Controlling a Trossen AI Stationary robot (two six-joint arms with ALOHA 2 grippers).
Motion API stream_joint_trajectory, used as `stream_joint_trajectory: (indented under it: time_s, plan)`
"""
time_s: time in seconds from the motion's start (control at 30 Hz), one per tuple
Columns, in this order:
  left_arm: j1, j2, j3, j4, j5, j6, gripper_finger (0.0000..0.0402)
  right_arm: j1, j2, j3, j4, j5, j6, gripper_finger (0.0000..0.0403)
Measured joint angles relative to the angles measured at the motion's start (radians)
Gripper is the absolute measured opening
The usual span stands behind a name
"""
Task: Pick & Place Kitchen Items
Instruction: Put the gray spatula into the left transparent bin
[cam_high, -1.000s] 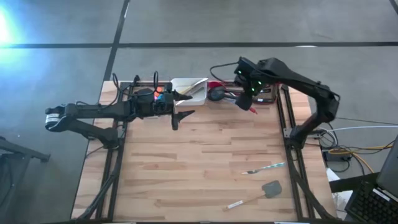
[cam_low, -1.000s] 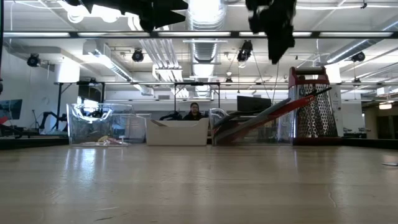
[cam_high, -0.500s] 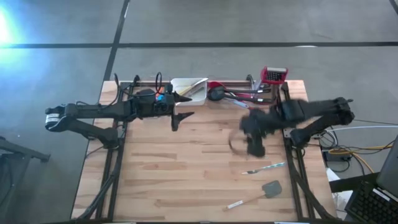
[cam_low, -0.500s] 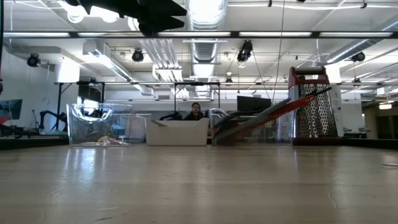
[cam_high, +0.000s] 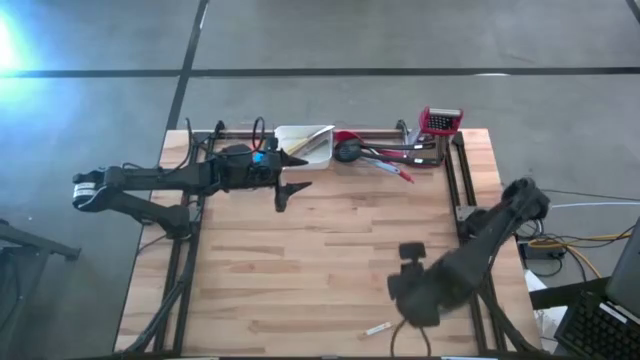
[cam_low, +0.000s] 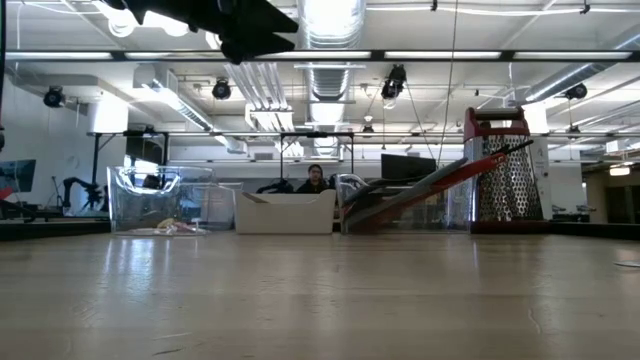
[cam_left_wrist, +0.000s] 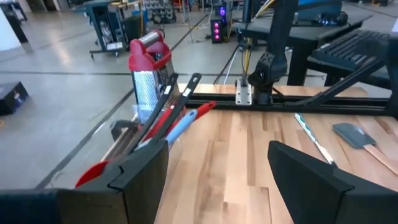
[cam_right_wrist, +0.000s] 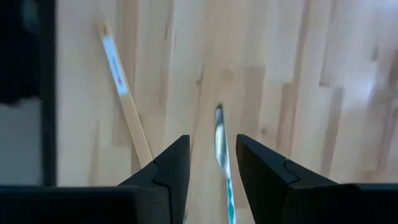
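Observation:
My right gripper (cam_high: 412, 295) hangs over the table's near right part, pointing down, open by a narrow gap (cam_right_wrist: 212, 146). Below that gap a thin metal utensil with a teal handle (cam_right_wrist: 221, 146) lies flat on the wood, untouched. Beside it lies a spatula's wooden handle (cam_right_wrist: 126, 102), whose end (cam_high: 378, 328) shows past the arm. The left wrist view shows both utensils, the teal one (cam_left_wrist: 311, 138) and the grey spatula (cam_left_wrist: 353, 133). My left gripper (cam_high: 293, 176) waits open, level, near the far edge (cam_left_wrist: 217, 155). Red and black long-handled utensils (cam_high: 375, 155) lean together at the far edge.
A white tray (cam_high: 303, 143) and a red-topped box grater (cam_high: 440, 122) stand at the far edge. Black rails (cam_high: 462, 190) run along the table's sides. A clear container (cam_low: 150, 200) stands at the far left. A person (cam_low: 315, 180) sits in the room beyond the table.
My right gripper has swung from the utensil pile at the far edge toward the near right part of the table, rolling its wrist on the way. It now hangs over the two loose utensils and hides most of them from above.

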Motion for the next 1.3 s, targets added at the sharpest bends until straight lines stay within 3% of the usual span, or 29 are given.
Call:
stream_joint_trajectory:
  time_s: [0.33, 0.53, 0.7, 1.3]
  plan:
    - [0.000, 0.000, 0.000, -0.114, 0.049, -0.073, 0.0280, 0.073, 0.245, 0.000, -0.011, 0.010, 0.134, 0.0140]
    - [0.000, 0.000, -0.001, -0.160, 0.069, -0.064, 0.0280, 0.079, 0.301, -0.001, 0.057, 0.010, 0.147, 0.0150]
    - [0.000, 0.000, -0.001, -0.159, 0.069, -0.060, 0.0280, 0.126, 0.290, -0.049, 0.149, 0.011, 0.230, 0.0153]
    - [-0.001, 0.000, -0.001, -0.139, 0.065, -0.015, 0.0280, 0.229, 0.082, -0.463, 0.460, -0.124, 0.434, 0.0139]
